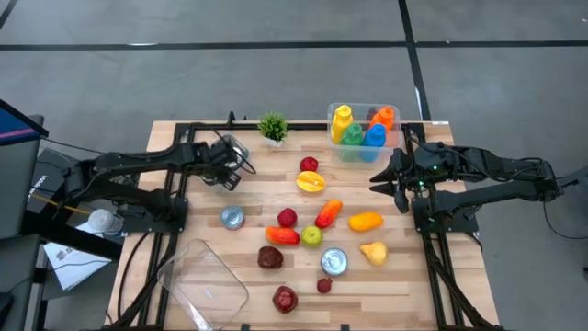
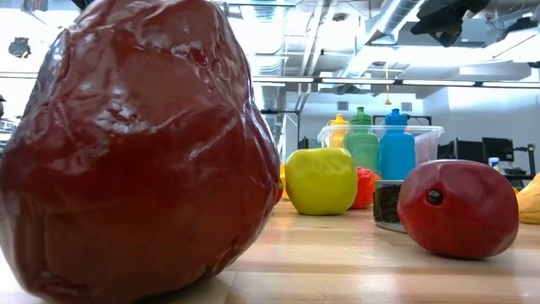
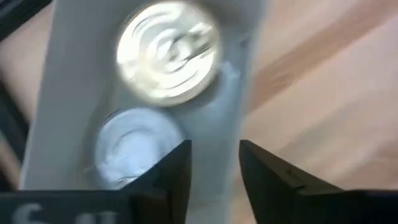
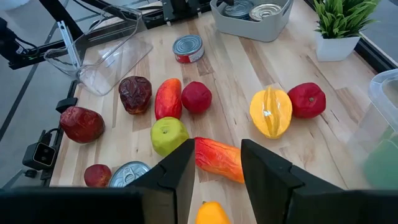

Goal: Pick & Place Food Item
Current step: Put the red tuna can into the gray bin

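My left gripper [image 1: 233, 167] [image 3: 214, 168] hovers open at the table's far left, just above a grey tray [image 3: 59, 93] [image 4: 275, 25] that holds two tin cans. One can [image 3: 168, 53] shows its shiny top and the other [image 3: 130, 143] lies beside it. Nothing is between the fingers. My right gripper [image 1: 397, 187] [image 4: 214, 177] waits open above the table's right side, pointing mostly sideways, inward over the spread of food. In the middle of the table lie a sliced orange fruit [image 1: 310, 182], a green apple [image 1: 312, 236], red peppers [image 1: 328, 213] and loose cans [image 1: 231, 217] [image 1: 333, 261].
A clear plastic container [image 1: 207, 276] lies at the near left. A clear bin of coloured bottles [image 1: 363, 129] and a small potted plant [image 1: 272, 127] stand at the far edge. A dark red fruit [image 2: 135, 143] fills the low view's foreground. Yellow and orange fruits [image 1: 366, 221] lie toward the right.
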`<move>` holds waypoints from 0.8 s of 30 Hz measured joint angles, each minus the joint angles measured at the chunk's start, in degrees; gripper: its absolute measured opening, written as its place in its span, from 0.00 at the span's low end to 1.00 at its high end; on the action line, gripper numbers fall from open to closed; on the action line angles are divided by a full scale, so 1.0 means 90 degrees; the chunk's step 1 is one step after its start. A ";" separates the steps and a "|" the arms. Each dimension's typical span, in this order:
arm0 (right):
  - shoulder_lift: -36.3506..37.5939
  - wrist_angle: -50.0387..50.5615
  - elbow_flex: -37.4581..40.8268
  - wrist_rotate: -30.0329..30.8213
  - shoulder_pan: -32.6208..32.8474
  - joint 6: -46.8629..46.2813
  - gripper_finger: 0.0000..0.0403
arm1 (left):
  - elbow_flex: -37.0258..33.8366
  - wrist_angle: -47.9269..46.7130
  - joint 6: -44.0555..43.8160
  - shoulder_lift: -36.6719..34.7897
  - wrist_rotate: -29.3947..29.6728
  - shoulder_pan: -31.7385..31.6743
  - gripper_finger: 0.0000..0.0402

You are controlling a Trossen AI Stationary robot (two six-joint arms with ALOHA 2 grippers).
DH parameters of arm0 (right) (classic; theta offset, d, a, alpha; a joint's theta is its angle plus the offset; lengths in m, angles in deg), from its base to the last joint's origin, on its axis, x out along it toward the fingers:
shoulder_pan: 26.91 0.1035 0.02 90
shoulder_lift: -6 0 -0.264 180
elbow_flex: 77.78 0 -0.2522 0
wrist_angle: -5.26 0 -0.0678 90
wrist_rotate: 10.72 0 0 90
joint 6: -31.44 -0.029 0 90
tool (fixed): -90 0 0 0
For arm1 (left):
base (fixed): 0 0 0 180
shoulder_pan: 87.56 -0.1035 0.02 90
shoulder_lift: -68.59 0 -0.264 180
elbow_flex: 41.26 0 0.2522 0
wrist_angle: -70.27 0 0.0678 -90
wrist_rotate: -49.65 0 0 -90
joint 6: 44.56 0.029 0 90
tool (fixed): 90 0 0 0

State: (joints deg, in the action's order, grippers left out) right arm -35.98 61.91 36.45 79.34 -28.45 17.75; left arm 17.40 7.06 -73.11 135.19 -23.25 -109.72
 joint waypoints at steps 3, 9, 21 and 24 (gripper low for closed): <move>-0.0001 0.0000 0.0000 0.0000 0.0000 0.0021 0.30 | 0.0323 0.0155 0.0167 -0.0315 -0.0813 0.0160 0.40; -0.0002 0.0002 0.0000 0.0000 0.0000 0.0019 0.30 | 0.0644 0.0104 -0.0236 -0.0531 -0.1849 0.1462 0.46; 0.0000 0.0000 0.0000 0.0000 0.0000 0.0019 0.30 | 0.0648 0.0203 -0.2042 0.1104 -0.0883 0.4622 0.39; -0.0001 0.0000 0.0000 0.0000 0.0000 0.0019 0.30 | 0.0648 0.0094 -0.2175 0.1593 -0.0863 0.4803 0.39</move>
State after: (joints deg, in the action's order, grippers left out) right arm -35.99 61.91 36.45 79.34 -28.45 17.92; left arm 23.24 7.91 -92.68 149.53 -31.02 -66.50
